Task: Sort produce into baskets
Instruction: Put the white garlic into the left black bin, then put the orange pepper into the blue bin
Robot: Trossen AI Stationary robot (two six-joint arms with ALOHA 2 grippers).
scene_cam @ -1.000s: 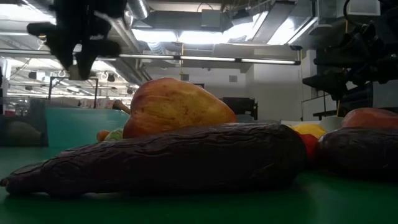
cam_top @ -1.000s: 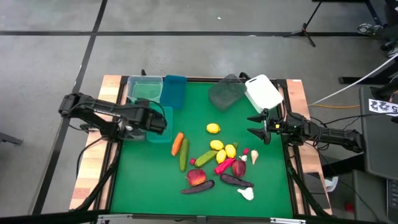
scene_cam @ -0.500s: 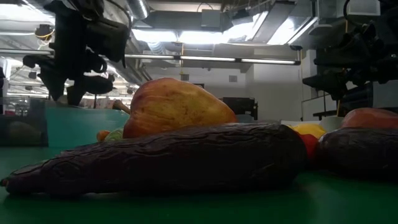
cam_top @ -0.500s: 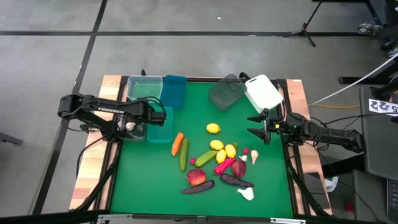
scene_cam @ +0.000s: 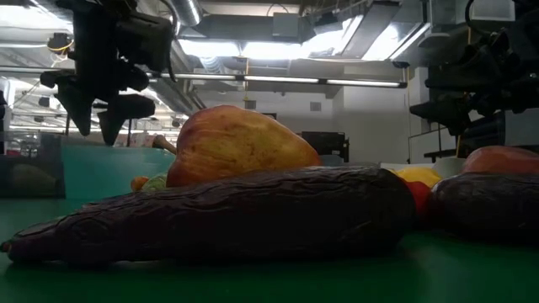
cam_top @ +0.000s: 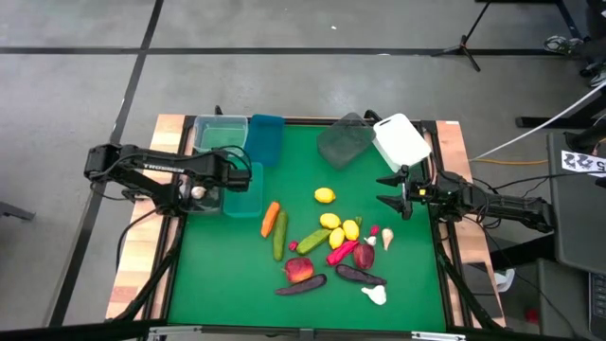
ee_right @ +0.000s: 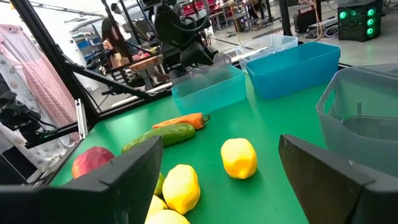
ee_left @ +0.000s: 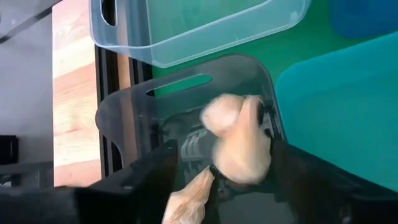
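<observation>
Left pincer [cam_top: 220, 176] had lowered, jaws wide, a white garlic bulb [ee_left: 239, 146] dropping below it into the dark tub [ee_left: 134, 118]; right pincer [cam_top: 391, 191] wide, idle.

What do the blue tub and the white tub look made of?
The blue tub looks like translucent coloured plastic: smooth, thin walls that let light through in the right wrist view. The white tub looks like opaque, matte plastic with rounded moulded corners, though only the high view shows it.

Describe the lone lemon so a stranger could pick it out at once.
Start at the grey tub on the green table's far edge. Just toward the produce pile lies a lemon. Unlike the other lemons, which are clustered in the pile, it touches nothing.
</observation>
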